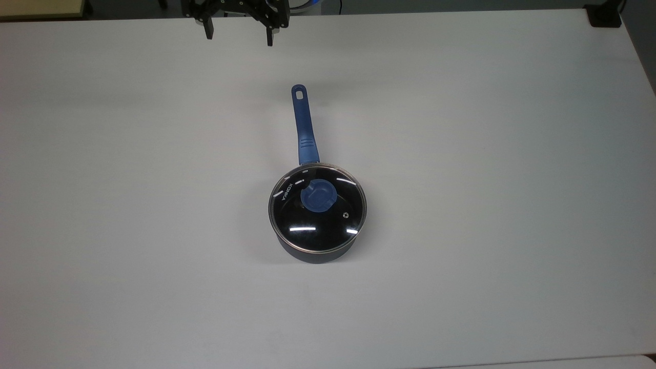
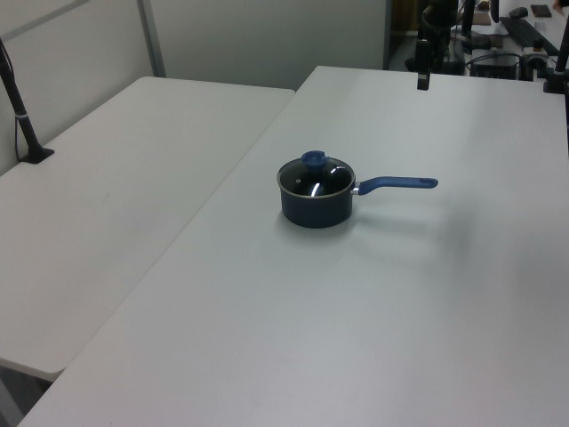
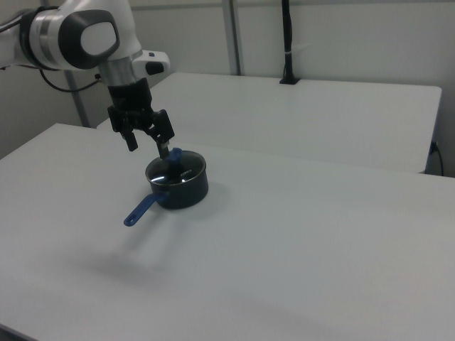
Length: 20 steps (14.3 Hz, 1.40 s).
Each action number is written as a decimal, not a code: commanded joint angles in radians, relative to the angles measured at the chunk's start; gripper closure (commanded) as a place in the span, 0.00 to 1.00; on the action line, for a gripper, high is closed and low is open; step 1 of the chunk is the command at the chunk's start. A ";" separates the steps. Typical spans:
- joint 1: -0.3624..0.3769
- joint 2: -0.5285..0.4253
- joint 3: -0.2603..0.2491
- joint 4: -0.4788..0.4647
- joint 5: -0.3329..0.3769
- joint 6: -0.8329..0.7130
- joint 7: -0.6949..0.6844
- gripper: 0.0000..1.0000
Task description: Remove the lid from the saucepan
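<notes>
Glass lid (image 1: 317, 208) sits on navy saucepan (image 1: 313, 252); gripper (image 1: 239, 36) hangs above table beyond saucepan's handle end, fingers spread, empty.

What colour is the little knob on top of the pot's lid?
Blue; the knob on the glass lid shows best in the top view.

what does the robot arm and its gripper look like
The arm is made of rounded, glossy white segments with a grey joint cap and a dark band between sections. It ends in a black wrist section carrying a black gripper with two slim, straight black fingers. A thin dark cable runs behind the arm's upper part.
</notes>
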 commanded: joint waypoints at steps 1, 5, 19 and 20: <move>-0.004 0.000 0.000 0.012 0.014 -0.024 -0.017 0.00; -0.005 0.002 0.000 0.014 0.014 -0.022 -0.019 0.00; 0.054 0.274 0.007 0.226 0.126 0.151 0.097 0.00; 0.067 0.296 0.007 0.226 0.126 0.188 0.169 0.00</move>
